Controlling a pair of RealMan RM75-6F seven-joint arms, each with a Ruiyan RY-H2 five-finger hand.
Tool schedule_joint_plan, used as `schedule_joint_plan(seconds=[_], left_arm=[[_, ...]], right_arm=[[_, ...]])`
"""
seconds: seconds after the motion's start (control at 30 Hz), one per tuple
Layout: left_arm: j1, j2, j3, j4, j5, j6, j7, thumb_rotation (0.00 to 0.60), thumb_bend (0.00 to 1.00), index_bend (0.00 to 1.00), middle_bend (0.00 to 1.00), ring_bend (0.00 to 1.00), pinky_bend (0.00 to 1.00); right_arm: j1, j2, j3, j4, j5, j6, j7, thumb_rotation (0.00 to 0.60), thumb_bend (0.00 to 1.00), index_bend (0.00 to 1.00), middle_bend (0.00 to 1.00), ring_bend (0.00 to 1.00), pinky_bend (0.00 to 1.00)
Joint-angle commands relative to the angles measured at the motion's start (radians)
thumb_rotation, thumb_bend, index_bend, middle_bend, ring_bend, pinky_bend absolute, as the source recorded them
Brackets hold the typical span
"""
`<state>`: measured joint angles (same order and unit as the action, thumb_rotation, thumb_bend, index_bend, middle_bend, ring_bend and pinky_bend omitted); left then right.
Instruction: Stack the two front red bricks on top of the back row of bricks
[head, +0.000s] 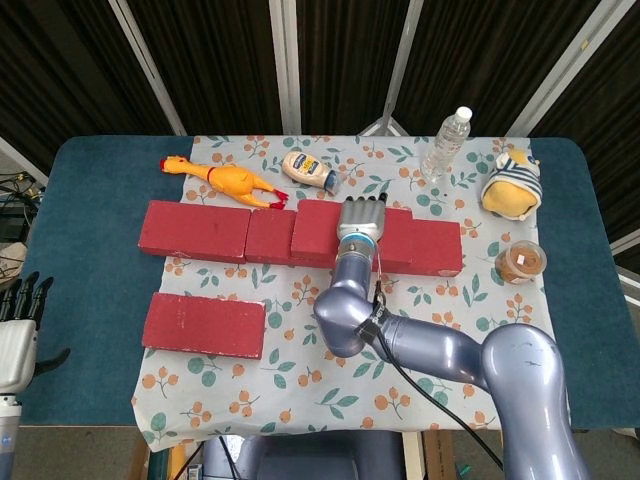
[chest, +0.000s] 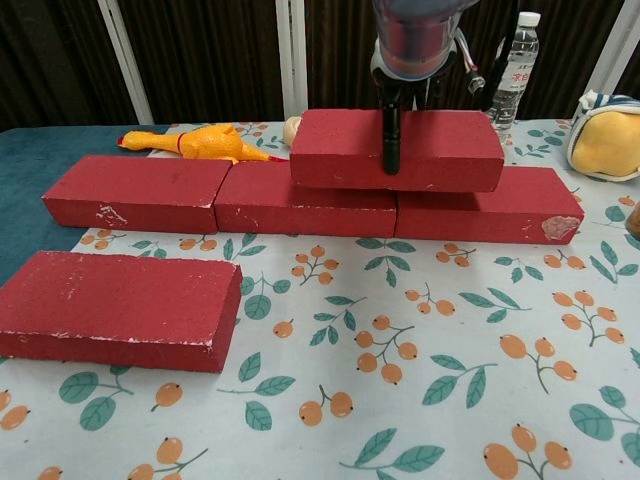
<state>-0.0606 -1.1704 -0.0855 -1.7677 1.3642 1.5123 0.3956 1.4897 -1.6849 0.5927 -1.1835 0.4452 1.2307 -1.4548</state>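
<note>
One of the two front rectangular red bricks (chest: 397, 150) is held just above the back row of three red bricks (chest: 140, 191), straddling the middle and right ones, with the right hand (head: 361, 221) gripping it; the other front red brick (chest: 118, 309) is lying untouched on the floral cloth (chest: 420, 400), and the left hand (head: 20, 330) is idling, fingers apart.

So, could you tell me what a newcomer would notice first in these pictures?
Probably the right hand gripping a red brick just above the back row of bricks, straddling the middle and right ones. Next, the other front brick lying alone near the cloth's front left edge, and the yellow rubber chicken behind the row.
</note>
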Motion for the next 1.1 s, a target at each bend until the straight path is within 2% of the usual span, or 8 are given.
schedule_joint_plan(seconds=[0.03, 0.23, 0.57, 1.1], left_arm=[[0.0, -0.001, -0.001, 0.001, -0.002, 0.002, 0.001, 0.6, 0.0, 0.03, 0.0, 0.0, 0.1], [-0.001, -0.003, -0.001, 0.001, -0.008, 0.004, 0.009, 0.6, 0.0, 0.03, 0.0, 0.0, 0.1], [-0.001, -0.01, 0.001, -0.001, -0.006, 0.014, 0.022, 0.6, 0.0, 0.03, 0.0, 0.0, 0.1], [-0.005, -0.003, -0.003, 0.005, -0.024, 0.008, 0.006, 0.6, 0.0, 0.03, 0.0, 0.0, 0.1]], right_arm=[[0.005, -0.02, 0.01, 0.037, -0.012, -0.007, -0.026, 0.6, 0.11, 0.36, 0.3, 0.15, 0.0], [-0.008, -0.04, 0.037, 0.089, -0.012, -0.039, -0.048, 0.6, 0.11, 0.36, 0.3, 0.15, 0.0], [-0.021, -0.095, 0.05, 0.177, -0.03, -0.096, -0.103, 0.6, 0.11, 0.36, 0.3, 0.15, 0.0], [-0.015, -0.155, 0.097, 0.231, -0.071, -0.124, -0.139, 0.6, 0.11, 0.36, 0.3, 0.15, 0.0]])
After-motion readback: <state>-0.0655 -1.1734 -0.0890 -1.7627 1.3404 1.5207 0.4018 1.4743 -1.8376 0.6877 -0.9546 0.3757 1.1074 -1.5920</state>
